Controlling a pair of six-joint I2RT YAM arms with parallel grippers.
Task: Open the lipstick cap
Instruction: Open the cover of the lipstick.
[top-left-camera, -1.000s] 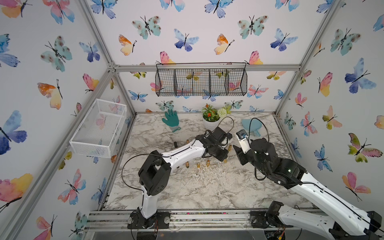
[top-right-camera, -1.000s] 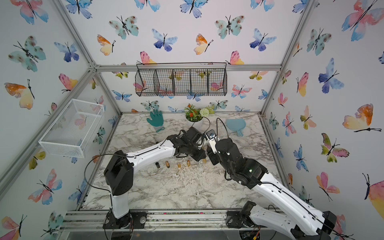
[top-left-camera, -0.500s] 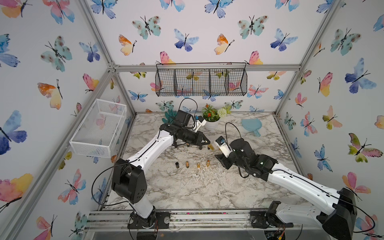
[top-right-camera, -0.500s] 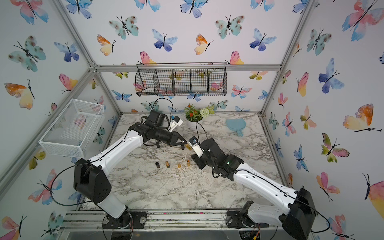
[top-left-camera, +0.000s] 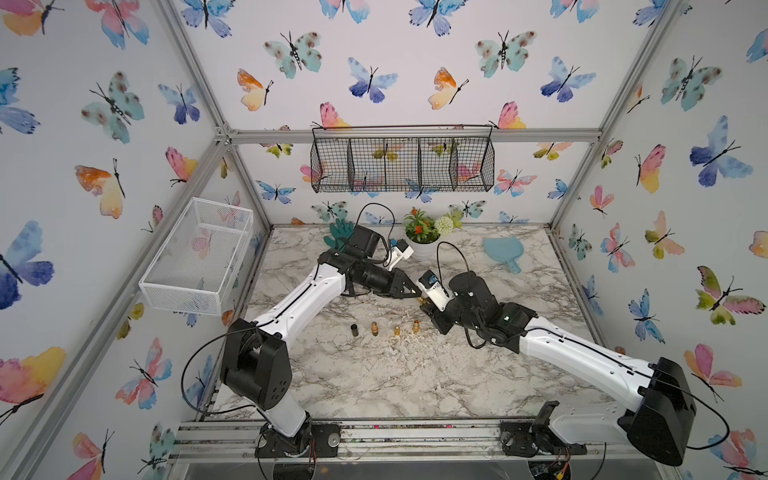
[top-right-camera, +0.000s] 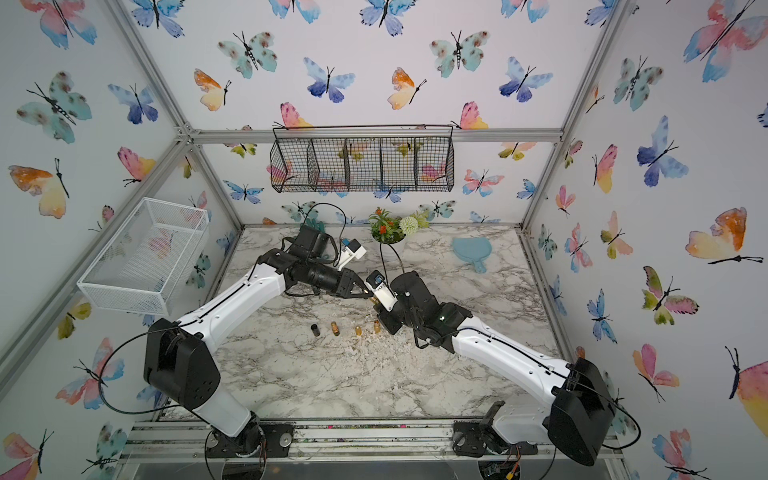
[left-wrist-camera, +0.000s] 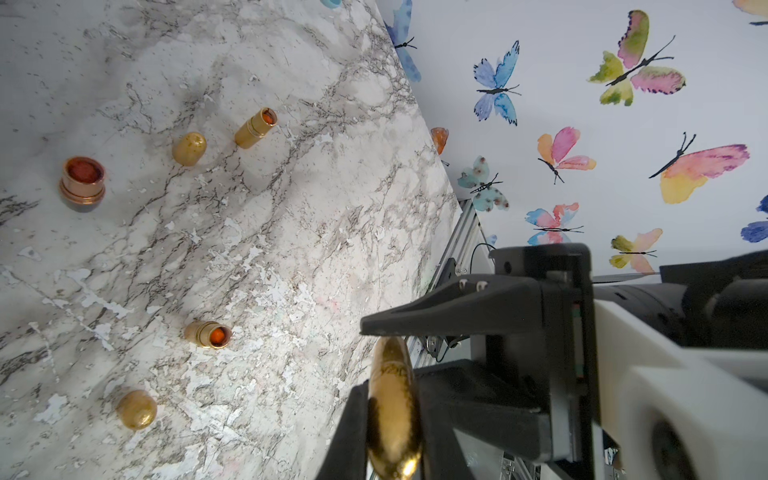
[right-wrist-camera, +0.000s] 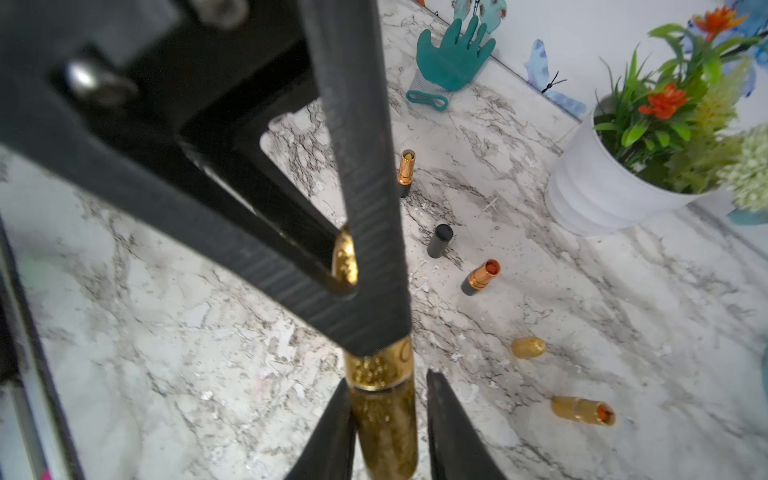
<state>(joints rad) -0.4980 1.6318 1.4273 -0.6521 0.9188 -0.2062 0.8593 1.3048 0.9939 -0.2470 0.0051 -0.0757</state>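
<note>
Marble table (right-wrist-camera: 582, 311), lipstick (right-wrist-camera: 388, 419) cap seam clear only from right wrist

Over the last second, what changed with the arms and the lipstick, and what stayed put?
The left arm rose and swung toward the back; the right arm stretched forward to meet it. The right hand closed on the free end of the gold lipstick held in the left hand, which stayed shut. The loose lipsticks and the plant stayed put.
</note>
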